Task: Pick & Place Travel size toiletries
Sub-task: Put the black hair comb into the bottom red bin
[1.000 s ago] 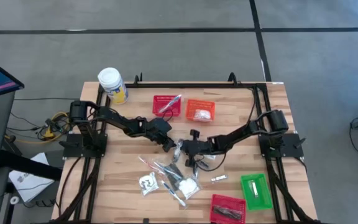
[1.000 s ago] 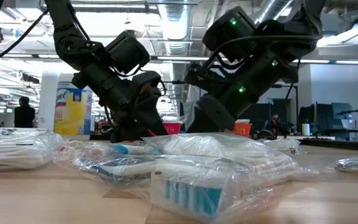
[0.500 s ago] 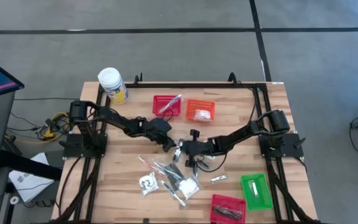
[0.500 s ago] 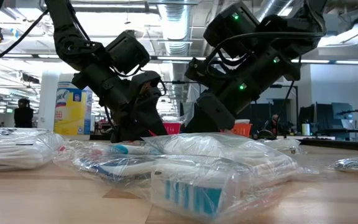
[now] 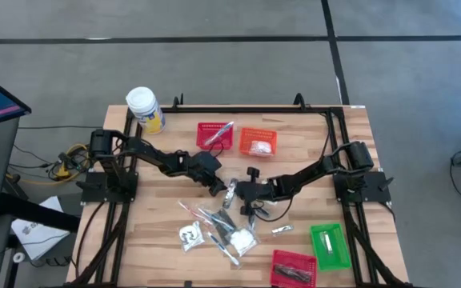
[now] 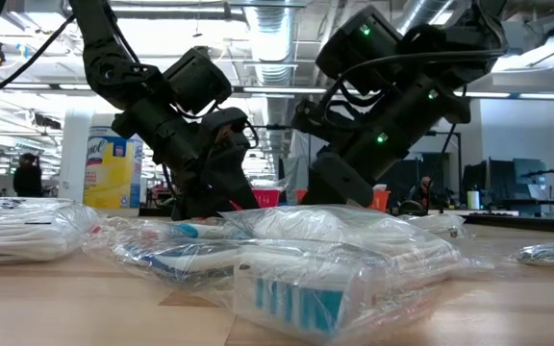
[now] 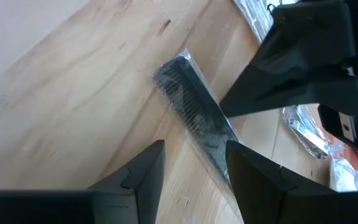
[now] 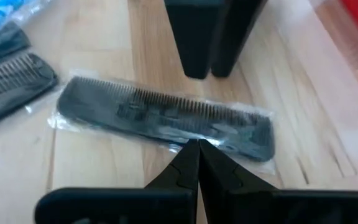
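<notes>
Centre of the high view: left claw (image 5: 217, 190) and right claw (image 5: 237, 192) meeting tip to tip over a black comb (image 8: 166, 118) sealed in a clear wrapper, flat on the wooden surface (image 5: 158, 220). Left claw parted, right-hand finger (image 7: 138, 171) over the wrapped comb in its own wrist view, low over it, not clamped. Right claw pressed fully together, tips (image 8: 194, 163) at the comb's long edge in its wrist view; whether touching or just above, cannot tell.

Just below centre of the high view: a loose heap of clear-wrapped toiletries (image 5: 224, 228), with a white packet (image 5: 190, 234) at its left and a slim silver stick (image 5: 282, 230) lying apart to its right. Same heap filling the foreground of the low view, blue print showing through one wrapper (image 6: 291, 300).

Upper middle of the high view: red basket (image 5: 213, 135) holding a slim stick, orange basket (image 5: 258, 142) holding white packets, side by side. Lower right: green basket (image 5: 330, 246) and a second red basket (image 5: 294, 268). Upper left corner of the surface: yellow jar (image 5: 145, 110) with white lid.
</notes>
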Action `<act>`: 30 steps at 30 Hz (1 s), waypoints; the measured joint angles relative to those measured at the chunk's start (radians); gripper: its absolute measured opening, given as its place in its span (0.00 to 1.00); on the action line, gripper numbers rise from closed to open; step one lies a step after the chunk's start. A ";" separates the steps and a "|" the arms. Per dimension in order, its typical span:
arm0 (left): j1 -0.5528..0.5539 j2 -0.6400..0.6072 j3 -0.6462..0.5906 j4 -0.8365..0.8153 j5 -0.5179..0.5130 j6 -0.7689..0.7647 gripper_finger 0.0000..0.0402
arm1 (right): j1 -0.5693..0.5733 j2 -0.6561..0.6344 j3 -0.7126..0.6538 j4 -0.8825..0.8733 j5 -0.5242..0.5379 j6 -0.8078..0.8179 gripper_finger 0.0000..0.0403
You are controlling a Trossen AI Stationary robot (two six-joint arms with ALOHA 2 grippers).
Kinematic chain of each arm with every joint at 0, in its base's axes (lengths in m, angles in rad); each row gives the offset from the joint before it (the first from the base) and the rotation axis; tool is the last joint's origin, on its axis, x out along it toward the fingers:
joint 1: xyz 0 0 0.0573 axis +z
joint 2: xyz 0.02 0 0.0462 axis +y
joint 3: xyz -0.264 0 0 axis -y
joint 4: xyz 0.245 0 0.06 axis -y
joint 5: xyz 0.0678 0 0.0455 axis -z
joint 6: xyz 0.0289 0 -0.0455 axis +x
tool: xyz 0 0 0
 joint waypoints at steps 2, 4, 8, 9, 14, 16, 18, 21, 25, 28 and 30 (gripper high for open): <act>-0.001 0.000 0.000 0.002 0.001 0.000 0.42 | -0.007 0.000 0.000 -0.016 -0.001 0.012 0.00; -0.001 0.000 0.000 0.002 0.002 0.000 0.42 | -0.015 -0.002 0.002 -0.027 -0.001 0.021 0.00; -0.005 0.000 0.000 0.004 0.003 -0.001 0.42 | -0.016 -0.002 0.002 -0.029 0.001 0.027 0.00; -0.005 0.000 0.000 0.005 0.003 -0.001 0.42 | -0.016 -0.002 0.002 -0.027 0.001 0.027 0.00; -0.005 0.000 0.000 0.009 0.003 -0.001 0.42 | -0.023 0.016 0.002 -0.005 0.005 0.028 0.00; -0.005 0.000 0.000 0.011 0.003 -0.001 0.42 | -0.028 0.026 0.004 0.002 0.004 0.028 0.00; -0.005 0.000 0.000 0.012 0.003 -0.001 0.42 | -0.032 0.046 0.006 0.013 0.000 0.029 0.00; -0.010 0.000 0.000 0.014 0.002 -0.002 0.42 | -0.035 0.049 0.006 0.014 -0.003 0.029 0.00; -0.011 0.002 0.004 0.017 0.010 -0.002 0.42 | -0.035 0.051 0.005 0.031 -0.003 0.028 0.00; -0.017 0.022 0.017 0.020 0.012 -0.001 0.42 | -0.036 0.053 0.003 0.050 -0.003 0.020 0.00; -0.021 0.048 0.042 0.031 0.029 0.000 0.42 | -0.036 0.053 0.003 0.057 0.000 0.013 0.00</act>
